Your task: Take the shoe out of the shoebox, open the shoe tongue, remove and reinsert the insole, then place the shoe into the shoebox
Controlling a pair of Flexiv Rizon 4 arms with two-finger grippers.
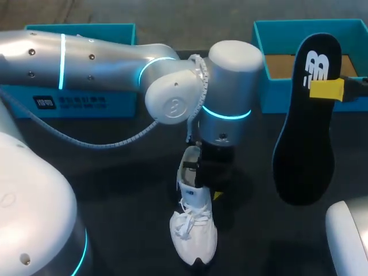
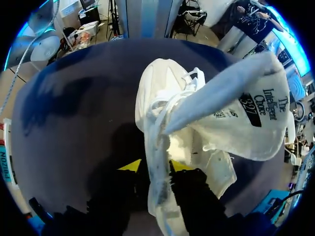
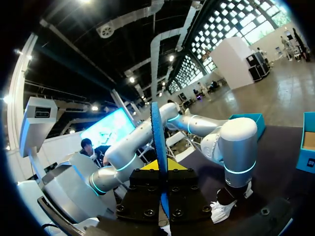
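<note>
The dark worktop [image 1: 115,190] carries two teal shoebox halves along its far side, one [image 1: 75,100] at the left partly behind the left arm [image 1: 103,60], and the other [image 1: 282,95] at the right, open, with a brown cardboard floor showing. The left arm comes in from the left and bends down over the middle of the worktop. The black insole [image 1: 305,144] is out of the shoe and hangs upright in the air in front of the right-hand box half, clear of the worktop. The right tool [image 1: 326,89] is clamped on it near its upper end; in the right wrist view the insole [image 3: 160,147] stands edge-on between the two yellow tips. The white shoe [image 1: 194,233] rests on the worktop in the middle, toe toward the near edge, laces loose. The left tool [image 2: 155,167] is closed on the shoe's side wall near the collar, one yellow tip inside and one outside. The tongue [image 2: 241,108] stands up, leaving the shoe's mouth open.
</note>
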